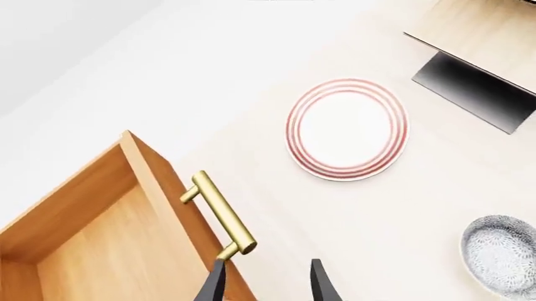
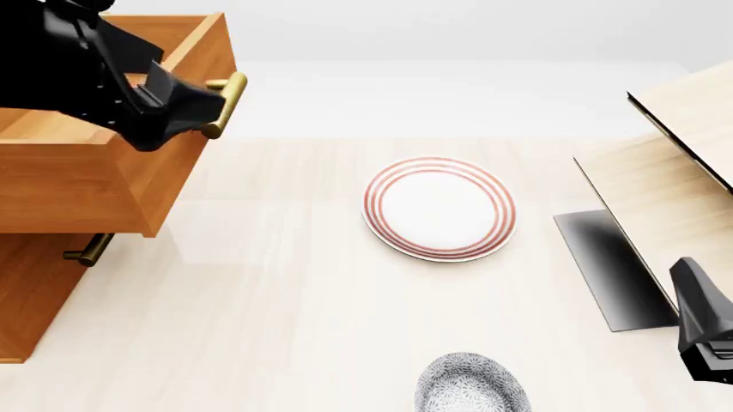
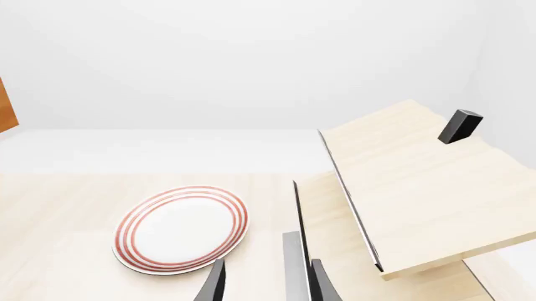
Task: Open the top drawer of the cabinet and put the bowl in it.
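Top drawer point(image 2: 81, 184) of cabinet point(image 2: 29, 292) stood pulled out. Left gripper point(image 1: 266, 279) by brass handle point(image 1: 219, 213), jaws apart, nothing held. Right gripper point(image 3: 266, 280) parted too, idle. Bowl point(image 2: 471, 386) sat on table's near edge, below plate point(image 2: 440, 208). Next, prob.: grab bowl, carry over to drawer.

No readable text, no labels, no brands, no numbers (plain rendered surfaces throughout), no signs

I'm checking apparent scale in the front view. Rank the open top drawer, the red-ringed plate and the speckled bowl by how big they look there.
1. top drawer
2. plate
3. bowl, cut off by the frame edge, so only partly seen
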Controlling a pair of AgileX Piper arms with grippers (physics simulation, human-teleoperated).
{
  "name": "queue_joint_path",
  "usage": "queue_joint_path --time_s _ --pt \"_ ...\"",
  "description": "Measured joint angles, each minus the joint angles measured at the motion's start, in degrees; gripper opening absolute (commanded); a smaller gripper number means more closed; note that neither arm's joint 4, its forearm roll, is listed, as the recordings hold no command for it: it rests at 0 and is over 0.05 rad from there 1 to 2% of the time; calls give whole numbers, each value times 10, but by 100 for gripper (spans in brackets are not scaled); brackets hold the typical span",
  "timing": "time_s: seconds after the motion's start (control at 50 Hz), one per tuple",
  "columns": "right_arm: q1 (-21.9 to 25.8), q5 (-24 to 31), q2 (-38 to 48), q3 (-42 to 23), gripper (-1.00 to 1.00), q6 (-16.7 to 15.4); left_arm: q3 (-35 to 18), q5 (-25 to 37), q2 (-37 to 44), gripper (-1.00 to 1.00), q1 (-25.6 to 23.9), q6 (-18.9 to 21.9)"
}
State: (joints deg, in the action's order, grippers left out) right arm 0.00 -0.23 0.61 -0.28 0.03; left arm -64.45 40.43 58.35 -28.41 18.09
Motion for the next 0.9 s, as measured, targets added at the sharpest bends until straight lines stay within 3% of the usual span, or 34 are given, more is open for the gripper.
queue_joint_path --time_s 0.36,0.9 --pt "0 0 0 0 100 0 34 -42 20 100 -61 2" --pt "0 0 0 0 100 0 90 -106 42 100 -127 -71"
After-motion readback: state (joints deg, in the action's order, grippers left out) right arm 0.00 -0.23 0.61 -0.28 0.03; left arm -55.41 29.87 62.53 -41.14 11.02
